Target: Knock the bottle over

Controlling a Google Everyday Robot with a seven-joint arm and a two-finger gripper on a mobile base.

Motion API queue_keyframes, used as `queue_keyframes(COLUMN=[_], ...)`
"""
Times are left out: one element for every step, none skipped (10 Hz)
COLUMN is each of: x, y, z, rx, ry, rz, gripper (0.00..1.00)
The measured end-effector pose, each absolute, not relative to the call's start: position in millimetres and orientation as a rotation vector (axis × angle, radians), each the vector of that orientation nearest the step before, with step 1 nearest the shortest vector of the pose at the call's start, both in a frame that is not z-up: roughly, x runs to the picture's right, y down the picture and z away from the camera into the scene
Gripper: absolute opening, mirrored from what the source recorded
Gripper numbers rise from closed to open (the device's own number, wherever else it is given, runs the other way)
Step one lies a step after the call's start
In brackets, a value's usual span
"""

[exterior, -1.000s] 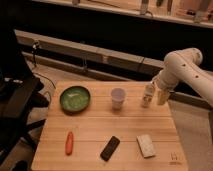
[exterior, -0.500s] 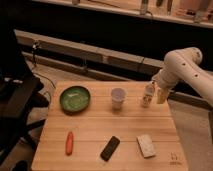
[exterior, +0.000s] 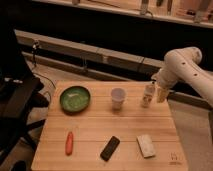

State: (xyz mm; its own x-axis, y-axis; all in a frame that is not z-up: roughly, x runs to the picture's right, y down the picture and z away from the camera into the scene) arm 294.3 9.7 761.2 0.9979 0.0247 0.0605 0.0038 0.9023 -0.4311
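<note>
The bottle [exterior: 148, 95] stands upright near the far edge of the wooden table [exterior: 95, 127], just beside the translucent cup [exterior: 118, 97], and you can see it is not yet knocked over. The gripper [exterior: 161, 93] hangs well above the table at the end of the white arm, very close to the bottle on the side away from the cup. Whether it touches the bottle already, I cannot tell, and also I cannot tell if the claw is apart or together. Compared with the two pictures from the last second, almost nothing has changed: the bottle keeps the same place and the same upright pose, and the gripper stays at the same spot next to it. For the task this means, in my judgement, that the approach is finished but the push itself has not begun, so the main step is still in front of you. A short sideways sweep toward the cup should be enough, because the bottle is slim and probably light. Take care, though: the cup is in the path of the fall and may go down too. The green bowl [exterior: 75, 98], the carrot [exterior: 69, 142] and the dark flat object [exterior: 110, 148] lie well apart from the action.
</note>
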Motion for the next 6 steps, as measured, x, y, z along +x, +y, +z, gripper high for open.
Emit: queue_keyframes(x=[295.3,295.9,296.6,296.8,296.4,297.0], y=[8.9,7.3,5.8,4.8,2.6,2.2], z=[762.6,764.6,766.7,767.6,768.9,770.1], rx=[-0.444,-0.441,-0.438,-0.436,-0.429,-0.429], ry=[-0.066,-0.068,-0.069,-0.071,-0.074,-0.075], rz=[0.009,0.007,0.005,0.003,0.002,0.000], gripper=[0.79,0.73,0.63,0.57,0.56,0.56])
